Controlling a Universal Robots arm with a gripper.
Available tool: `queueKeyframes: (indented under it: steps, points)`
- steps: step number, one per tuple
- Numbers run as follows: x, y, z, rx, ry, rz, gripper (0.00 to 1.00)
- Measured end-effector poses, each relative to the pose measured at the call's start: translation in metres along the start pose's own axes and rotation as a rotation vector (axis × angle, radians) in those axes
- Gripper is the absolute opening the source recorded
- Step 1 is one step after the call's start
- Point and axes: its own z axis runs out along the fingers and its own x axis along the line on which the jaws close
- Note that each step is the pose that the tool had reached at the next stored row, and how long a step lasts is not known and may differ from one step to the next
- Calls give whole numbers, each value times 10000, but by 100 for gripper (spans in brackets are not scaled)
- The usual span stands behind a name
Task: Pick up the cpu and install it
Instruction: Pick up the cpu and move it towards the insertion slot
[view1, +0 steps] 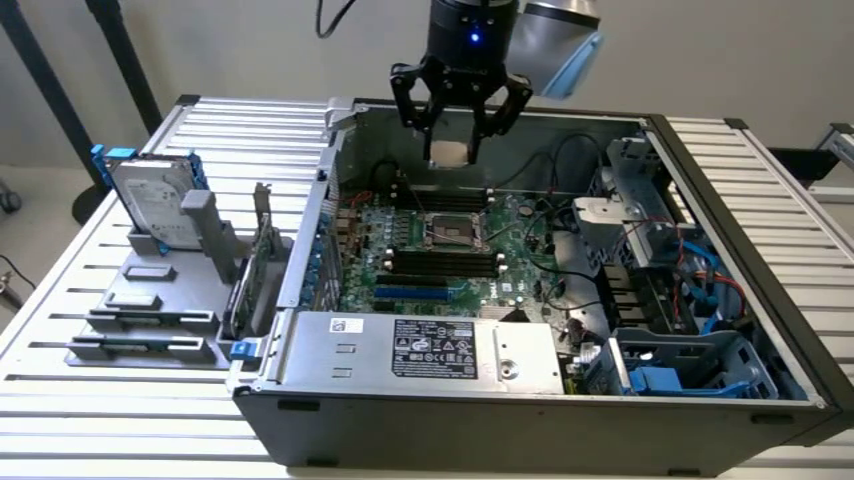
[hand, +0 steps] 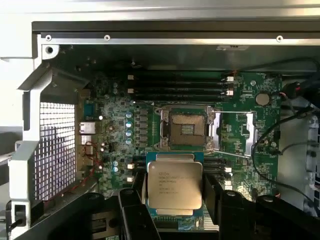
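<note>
One cpu (view1: 450, 153) is gripped by its edges in the widely spread pincer (view1: 454, 135), upper centre of the exterior view, above the open socket (view1: 450, 232); it should be kept level and squared to it.

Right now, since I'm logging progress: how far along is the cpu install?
Done: the pickup. In hand: the gripper holds the cpu above the open case. Left: the motherboard socket sits open and empty; the cpu is not yet seated.

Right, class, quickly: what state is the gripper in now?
gripper: closed, holding the cpu.
</note>
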Motion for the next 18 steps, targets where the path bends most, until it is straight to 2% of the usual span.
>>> queueKeyframes:
  steps: [5,8,18]
  points:
    - [-102,5,86,-4,-2,146,55]
    - [-114,24,141,-8,-5,200,55]
    - [-129,162,329,-9,-6,213,55]
